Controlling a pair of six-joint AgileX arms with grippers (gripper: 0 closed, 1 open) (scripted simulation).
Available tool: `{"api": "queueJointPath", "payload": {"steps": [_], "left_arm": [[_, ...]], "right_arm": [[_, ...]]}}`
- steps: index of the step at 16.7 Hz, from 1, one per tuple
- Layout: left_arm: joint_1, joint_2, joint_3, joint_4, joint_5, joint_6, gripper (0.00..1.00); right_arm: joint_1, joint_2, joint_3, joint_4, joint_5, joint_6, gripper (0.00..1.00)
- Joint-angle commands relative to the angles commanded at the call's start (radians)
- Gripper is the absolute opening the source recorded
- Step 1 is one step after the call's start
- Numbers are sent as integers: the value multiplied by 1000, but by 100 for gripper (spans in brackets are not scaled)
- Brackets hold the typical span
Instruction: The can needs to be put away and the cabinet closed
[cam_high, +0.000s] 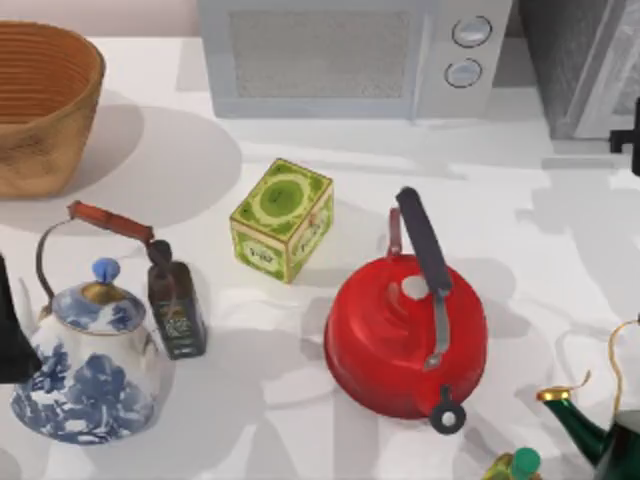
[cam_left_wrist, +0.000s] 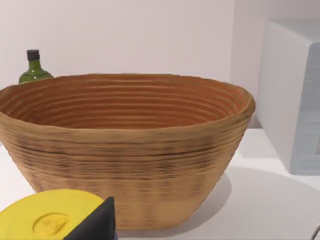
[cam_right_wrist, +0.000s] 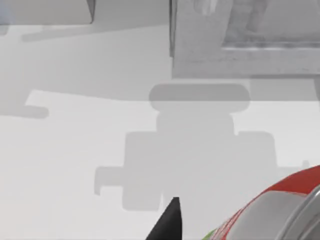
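Can (cam_right_wrist: 280, 210) rides close by the right end effector, grip state unclear, nearing the cabinet (cam_high: 580, 60) at upper right, stowing and closing both pending.

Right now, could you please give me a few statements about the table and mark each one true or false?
1. The green tea tin sits between the microwave and the red kettle. True.
2. The wicker basket is at the table's right side. False: it is at the far left corner.
3. The can lies close under the right wrist camera, its red label and silver top in sight. True.
4. The dark bottle stands beside the red kettle. False: it stands beside the blue-and-white teapot.
5. The cabinet is at the far right, next to the microwave. True.
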Motion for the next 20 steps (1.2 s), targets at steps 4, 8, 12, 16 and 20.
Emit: {"api": "queueJointPath", "payload": {"steps": [4,8,12,16,20], "left_arm": [[0,0,0,0,0,0,100],[0,0,0,0,0,0,100],[0,0,0,0,0,0,100],[0,0,0,0,0,0,100],[0,0,0,0,0,0,100]], "right_arm": [[-24,-252,-187,67,-20,-20,0],[-50,-637,-415,137,-37,-42,0],[-80,-1033,-660,215,-55,-65,0],[-110,-1291,-871,299,-77,-91,0],[-122,-1380,-956,343,-92,-103,0]]}}
